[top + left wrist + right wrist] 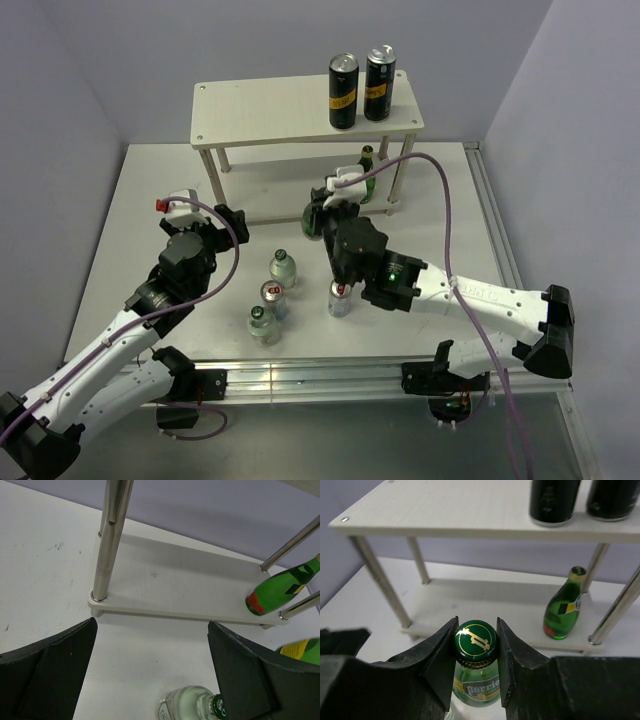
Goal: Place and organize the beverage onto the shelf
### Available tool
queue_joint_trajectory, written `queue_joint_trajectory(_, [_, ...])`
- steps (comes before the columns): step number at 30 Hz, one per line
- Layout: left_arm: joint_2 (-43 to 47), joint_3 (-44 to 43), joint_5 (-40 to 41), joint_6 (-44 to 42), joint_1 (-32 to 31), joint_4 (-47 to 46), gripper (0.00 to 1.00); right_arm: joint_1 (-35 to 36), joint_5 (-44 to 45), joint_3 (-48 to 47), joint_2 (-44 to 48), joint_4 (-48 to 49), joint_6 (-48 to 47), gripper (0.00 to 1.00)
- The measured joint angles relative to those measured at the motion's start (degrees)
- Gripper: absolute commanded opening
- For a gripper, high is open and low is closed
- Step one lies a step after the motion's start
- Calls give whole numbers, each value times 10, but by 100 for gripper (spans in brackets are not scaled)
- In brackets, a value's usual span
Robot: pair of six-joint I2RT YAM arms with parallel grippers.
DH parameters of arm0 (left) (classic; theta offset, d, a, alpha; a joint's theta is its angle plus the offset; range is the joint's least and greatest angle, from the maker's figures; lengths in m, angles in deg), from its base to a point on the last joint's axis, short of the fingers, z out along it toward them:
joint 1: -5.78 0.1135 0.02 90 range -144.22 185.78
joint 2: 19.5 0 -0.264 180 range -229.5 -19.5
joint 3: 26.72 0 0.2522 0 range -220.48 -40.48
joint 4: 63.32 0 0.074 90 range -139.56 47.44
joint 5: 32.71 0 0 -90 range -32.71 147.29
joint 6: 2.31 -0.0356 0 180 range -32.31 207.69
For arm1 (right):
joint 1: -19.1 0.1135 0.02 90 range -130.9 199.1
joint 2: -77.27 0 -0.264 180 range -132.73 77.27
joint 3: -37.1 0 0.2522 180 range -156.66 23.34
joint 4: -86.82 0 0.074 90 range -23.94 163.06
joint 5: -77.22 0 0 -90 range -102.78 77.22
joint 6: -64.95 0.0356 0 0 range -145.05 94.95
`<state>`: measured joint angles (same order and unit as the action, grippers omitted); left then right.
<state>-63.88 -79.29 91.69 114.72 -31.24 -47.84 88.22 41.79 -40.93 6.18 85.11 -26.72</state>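
Gripping glossy green glass bottle (476, 686), right end effector (476, 632).

Light: you get bright, even overhead light in all three views.
Shadows: a soft one beneath the top of the shelf (270, 110).
Glare: pale streaks on its posts (106, 555).
Focus: your left wrist view softens the near fingers (47, 675).

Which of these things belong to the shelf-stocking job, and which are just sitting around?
Job: shelf; Perrier bottle in right tool; green bottle on lower tier; two clear bottles; two slim cans; two black cans on top tier.
Just there: nothing.
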Motion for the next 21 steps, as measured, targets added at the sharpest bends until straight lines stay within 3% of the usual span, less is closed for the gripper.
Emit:
queue_joint_trajectory(14, [-34,9,11,-9,0,-26,99,-204,-90,-71,-162,33,17,0])
queue_joint_trajectory(21, [-69,12,39,-8,0,-45,99,-271,-120,-85,-217,33,43,0])
